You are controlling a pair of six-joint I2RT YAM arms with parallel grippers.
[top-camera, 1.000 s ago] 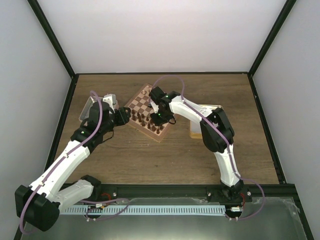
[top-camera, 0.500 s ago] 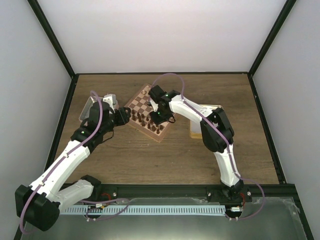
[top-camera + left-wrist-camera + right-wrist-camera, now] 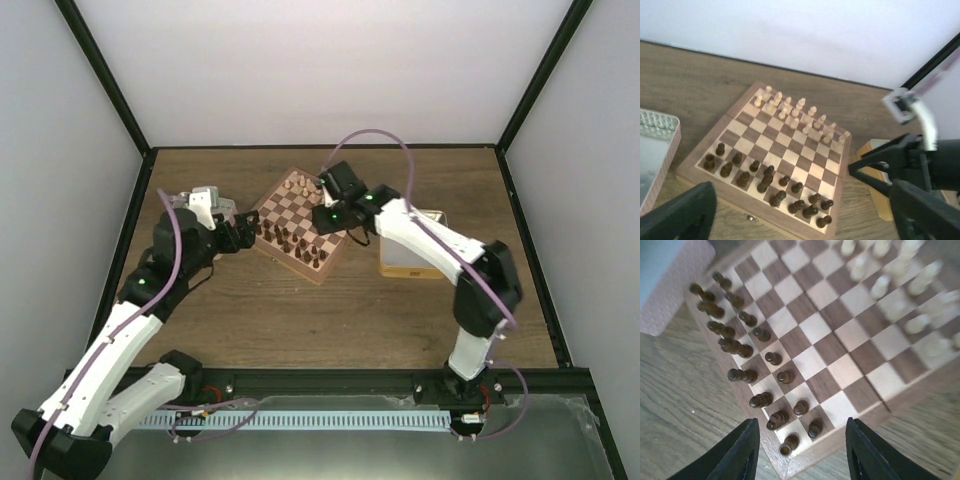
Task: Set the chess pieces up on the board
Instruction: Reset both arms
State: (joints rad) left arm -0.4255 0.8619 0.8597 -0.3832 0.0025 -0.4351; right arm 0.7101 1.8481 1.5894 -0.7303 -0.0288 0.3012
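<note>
The board (image 3: 305, 215) lies at an angle on the table. The dark chess pieces (image 3: 295, 243) stand in two rows along its near side, and pale cream pieces (image 3: 300, 183) along its far side. My left gripper (image 3: 243, 232) is open and empty, just off the board's left edge. In the left wrist view, its gripper (image 3: 800, 222) frames the dark pieces (image 3: 767, 180) on the board (image 3: 790, 150). My right gripper (image 3: 335, 215) is open and empty above the board's right part. In the right wrist view, its gripper (image 3: 802, 455) hangs over the board's corner (image 3: 815, 327) and the dark pieces (image 3: 740, 347).
A shallow metal tin (image 3: 200, 200) sits left of the board, partly under my left arm; it also shows in the left wrist view (image 3: 655, 145). A tan box (image 3: 410, 258) sits right of the board. The cream pieces (image 3: 900, 290) look blurred in the right wrist view.
My right gripper has lifted and drawn back from the dark rows toward the board's right side. My left arm has pulled slightly left. The pieces look unmoved.
</note>
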